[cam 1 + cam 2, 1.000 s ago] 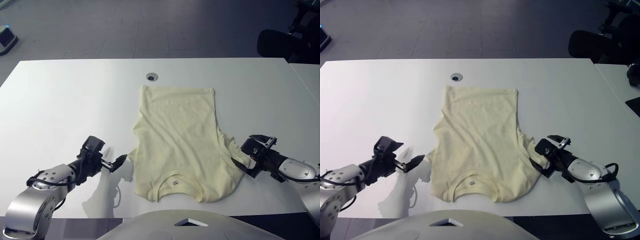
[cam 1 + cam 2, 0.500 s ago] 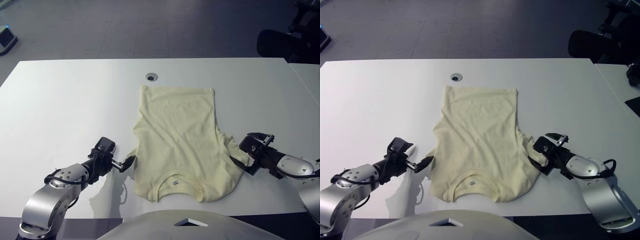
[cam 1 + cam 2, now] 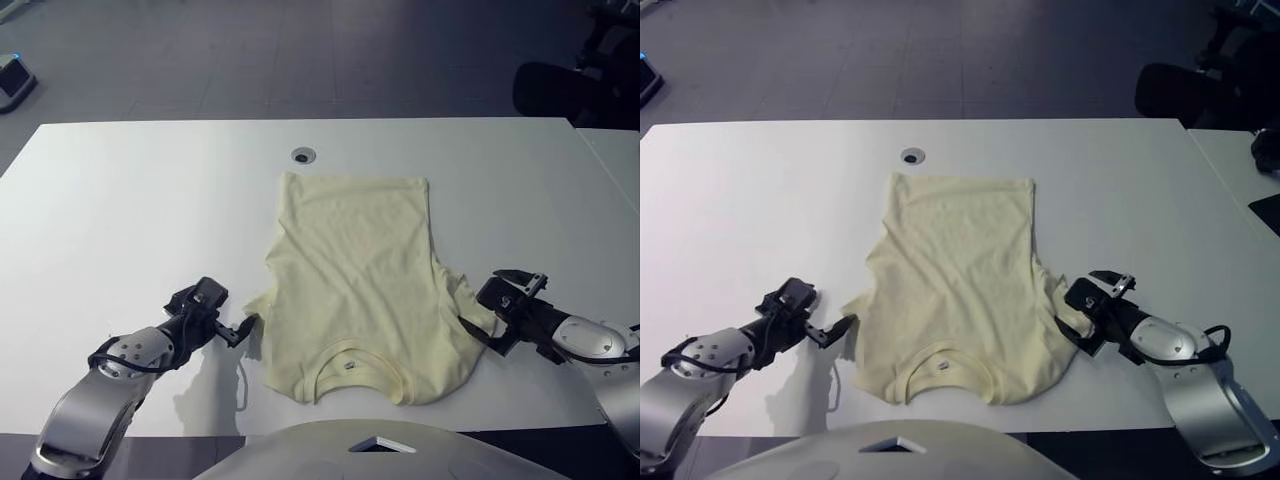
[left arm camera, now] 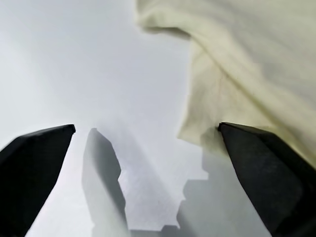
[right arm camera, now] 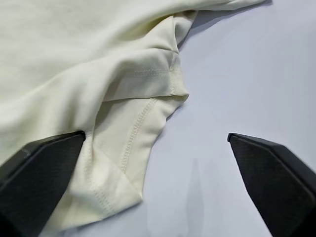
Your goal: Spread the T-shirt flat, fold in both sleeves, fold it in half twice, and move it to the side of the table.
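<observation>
Pale yellow T-shirt (image 3: 355, 280) lies on the white table (image 3: 130, 200), approx mid-width. Its collar (image 3: 350, 368) is twd the robot's edge and the hem is at the far end, just short of a round cable hole (image 3: 303, 154). Body is mostly flat w/ light wrinkles; both sleeves poke out at the sides near the collar end. L gripper (image 3: 243, 326) sits low over the table at the shirt's left side, fingers apart. One fingertip (image 4: 256, 163) is right at the edge of the left sleeve (image 4: 217, 98) — can't tell if it touches — and the other is over bare table. R gripper (image 3: 482, 322) sits at the shirt's right side, fingers also spread, nothing pinched. The right sleeve (image 5: 133, 113), crumpled w/ its hem stitching showing, lies in the gap btw them — one finger (image 5: 39, 168) is against the cloth, the other over bare table.
</observation>
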Robot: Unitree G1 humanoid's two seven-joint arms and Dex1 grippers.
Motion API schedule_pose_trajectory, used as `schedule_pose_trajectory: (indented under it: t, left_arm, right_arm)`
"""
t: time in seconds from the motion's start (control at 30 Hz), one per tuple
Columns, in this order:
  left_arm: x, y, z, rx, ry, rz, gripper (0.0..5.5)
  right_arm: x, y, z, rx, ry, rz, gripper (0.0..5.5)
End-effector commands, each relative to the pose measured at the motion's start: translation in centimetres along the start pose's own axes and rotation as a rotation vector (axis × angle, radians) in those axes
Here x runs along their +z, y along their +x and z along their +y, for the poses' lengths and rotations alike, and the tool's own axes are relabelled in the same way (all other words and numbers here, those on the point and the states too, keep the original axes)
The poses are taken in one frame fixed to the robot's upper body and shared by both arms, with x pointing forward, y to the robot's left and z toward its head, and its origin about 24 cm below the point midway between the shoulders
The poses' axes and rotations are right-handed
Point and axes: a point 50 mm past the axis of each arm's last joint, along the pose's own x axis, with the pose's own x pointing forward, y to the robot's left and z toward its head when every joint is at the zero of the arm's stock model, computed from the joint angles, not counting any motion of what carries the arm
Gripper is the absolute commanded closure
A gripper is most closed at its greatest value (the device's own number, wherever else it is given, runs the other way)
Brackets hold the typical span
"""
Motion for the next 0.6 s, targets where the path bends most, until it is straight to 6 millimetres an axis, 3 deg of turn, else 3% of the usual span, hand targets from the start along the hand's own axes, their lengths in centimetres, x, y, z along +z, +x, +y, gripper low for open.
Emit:
schedule_pose_trajectory:
  t: [0.03, 0.37, 0.6]
  left_arm:
    - [-3.6, -1.1, 0.9, 0.048, -0.038, 0.221, 0.1]
    - [-4.2, -2.0, 1.8, 0.106, -0.06, 0.256, 0.1]
    - [-2.7, -1.7, 2.5, 0.166, -0.125, 0.178, 0.1]
  right_arm:
    - [-2.0, -0.2, 1.1, 0.024, 0.063, 0.094, 0.12]
    - [-2.9, -0.9, 1.9, -0.034, 0.116, 0.133, 0.12]
    - [-1.0, -1.0, 0.5, -0.164, 0.251, 0.021, 0.12]
